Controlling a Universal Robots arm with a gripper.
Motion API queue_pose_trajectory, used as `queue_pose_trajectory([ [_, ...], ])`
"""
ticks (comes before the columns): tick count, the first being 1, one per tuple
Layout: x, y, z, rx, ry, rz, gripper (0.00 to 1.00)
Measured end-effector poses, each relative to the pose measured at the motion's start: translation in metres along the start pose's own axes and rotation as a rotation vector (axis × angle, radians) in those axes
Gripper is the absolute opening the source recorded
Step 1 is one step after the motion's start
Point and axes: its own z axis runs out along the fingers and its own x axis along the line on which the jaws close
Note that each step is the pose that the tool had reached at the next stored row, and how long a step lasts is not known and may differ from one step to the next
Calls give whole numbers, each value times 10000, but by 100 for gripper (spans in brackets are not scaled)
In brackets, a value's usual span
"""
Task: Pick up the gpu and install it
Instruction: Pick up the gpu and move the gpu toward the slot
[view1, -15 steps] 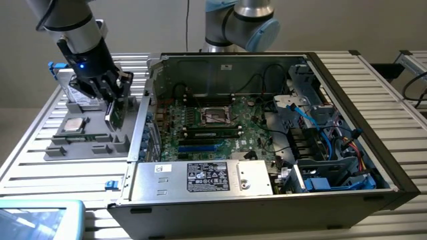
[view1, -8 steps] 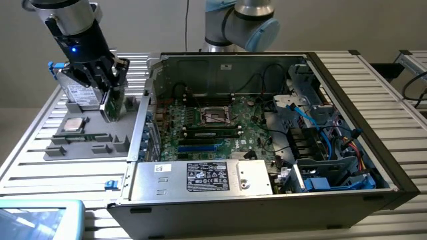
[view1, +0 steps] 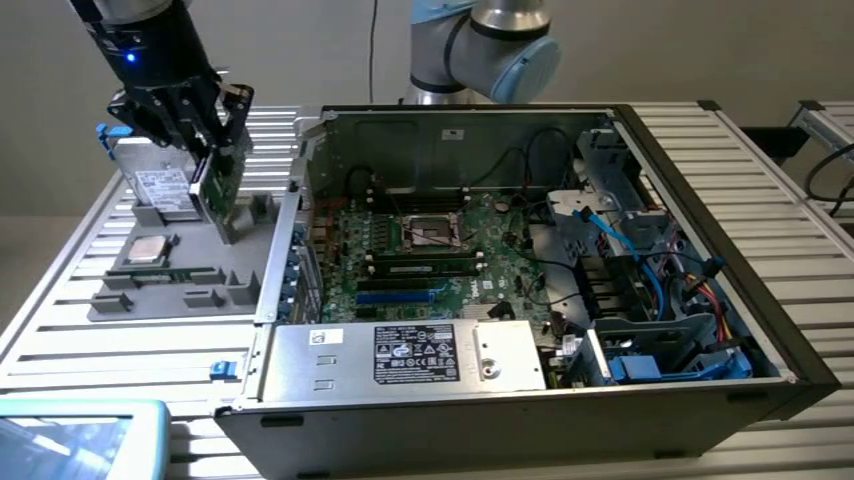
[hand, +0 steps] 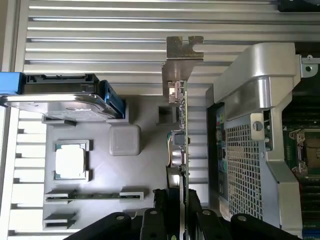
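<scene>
1 big open black metal computer case (view1: 801, 385) sits beside a matte grey moulded tray (view1: 160, 300). Over that tray the black gripper (view1: 214, 140), jaws half closed, clamps the thin green gpu (view1: 222, 192) upright, its notched silver bracket (hand: 184, 47) at 1 end.

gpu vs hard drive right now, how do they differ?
The gpu is clamped in the gripper; the hard drive stands free in the grey tray. The gpu is a thin green board with a metal bracket; the hard drive is a thicker grey block with a white label and blue side rails. Both stand on edge, outside the computer case.
</scene>
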Motion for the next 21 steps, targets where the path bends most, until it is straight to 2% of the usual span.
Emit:
queue_pose_trajectory([
  [8,-111,46,-360,2,-2,38,28],
  [16,-393,73,-712,4,47,44,28],
  [18,-443,81,-763,4,84,49,28],
  [21,-513,86,-808,6,233,68,28],
])
